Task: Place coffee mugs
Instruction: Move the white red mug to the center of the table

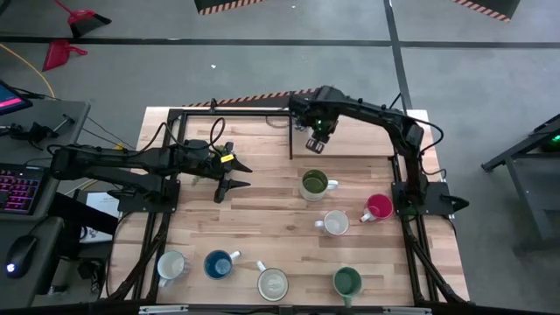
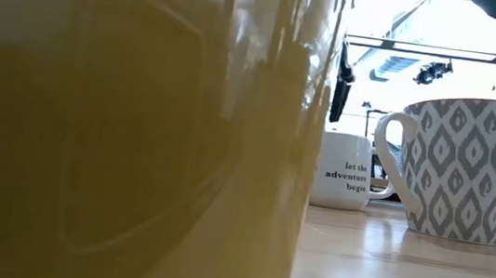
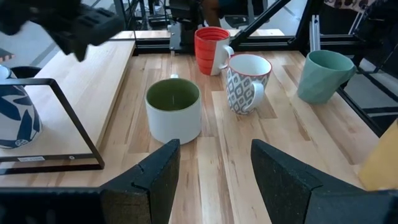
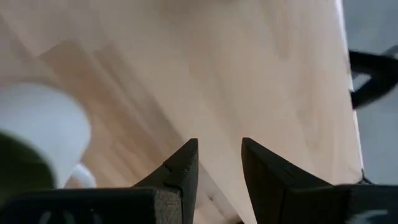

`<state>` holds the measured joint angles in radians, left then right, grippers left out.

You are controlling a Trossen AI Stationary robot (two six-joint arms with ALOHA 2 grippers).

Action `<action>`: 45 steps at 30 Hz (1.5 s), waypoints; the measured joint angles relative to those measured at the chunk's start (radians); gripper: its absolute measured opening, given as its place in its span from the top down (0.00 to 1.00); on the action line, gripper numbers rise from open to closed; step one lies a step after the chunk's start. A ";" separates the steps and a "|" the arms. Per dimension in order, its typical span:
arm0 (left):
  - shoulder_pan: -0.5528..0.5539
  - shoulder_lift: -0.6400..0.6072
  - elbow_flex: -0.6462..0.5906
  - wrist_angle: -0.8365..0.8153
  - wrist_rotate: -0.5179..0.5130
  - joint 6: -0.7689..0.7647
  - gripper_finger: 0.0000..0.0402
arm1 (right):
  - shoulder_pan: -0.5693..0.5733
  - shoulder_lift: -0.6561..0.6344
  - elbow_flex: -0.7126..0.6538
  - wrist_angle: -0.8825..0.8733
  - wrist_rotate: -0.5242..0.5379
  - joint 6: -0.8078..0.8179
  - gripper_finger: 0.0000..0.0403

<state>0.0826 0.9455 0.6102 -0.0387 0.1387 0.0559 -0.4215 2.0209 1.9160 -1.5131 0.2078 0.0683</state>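
Several mugs stand upright on their bases on the wooden table: an olive-lined white mug (image 1: 315, 184) (image 3: 174, 111), a grey-patterned mug (image 1: 335, 223) (image 3: 247, 83), a red mug (image 1: 378, 207) (image 3: 210, 50), a teal mug (image 1: 347, 282) (image 3: 323, 74), a cream mug (image 1: 273, 283), a blue mug (image 1: 218, 264) and a white mug (image 1: 171, 265). A blue-and-white patterned mug (image 3: 13, 118) stands on the raised board at the far edge. My left gripper (image 1: 238, 176) (image 3: 214, 155) hangs open, left of the olive-lined mug. My right gripper (image 1: 317, 138) (image 4: 219, 155) is open and empty above the far side.
A black metal frame (image 1: 227, 109) borders the table's far part, and its rail (image 3: 74, 124) runs beside the raised board. In the low view a yellowish mug (image 2: 137, 126) stands right in front of the camera, with a lettered white mug (image 2: 349, 172) behind. Bare wood lies at the table's middle left.
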 joint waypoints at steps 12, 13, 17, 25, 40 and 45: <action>0.000 0.000 0.000 -0.025 0.000 -0.074 0.54 | 0.263 -0.079 0.000 0.014 0.081 -0.051 0.74; 0.000 0.000 0.000 -0.025 0.000 -0.081 0.54 | 0.282 -0.095 0.000 0.012 0.080 -0.056 0.74; 0.000 0.000 0.000 -0.024 0.000 -0.108 0.54 | 0.343 -0.164 0.000 0.003 0.043 -0.077 0.74; -0.004 0.000 0.000 -0.016 0.000 -0.152 0.54 | 0.404 -0.377 0.000 0.014 0.002 -0.058 0.74; -0.312 0.000 0.128 -0.408 -0.002 -0.488 0.54 | 0.483 -0.474 0.000 0.022 0.024 -0.104 0.74; -0.476 0.000 0.338 -0.744 -0.093 -0.679 0.54 | 0.483 -0.476 0.000 0.021 0.024 -0.090 0.74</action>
<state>-0.3933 0.9460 0.9482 -0.7824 0.0453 -0.6229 0.0620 1.5445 1.9163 -1.4918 0.2321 -0.0218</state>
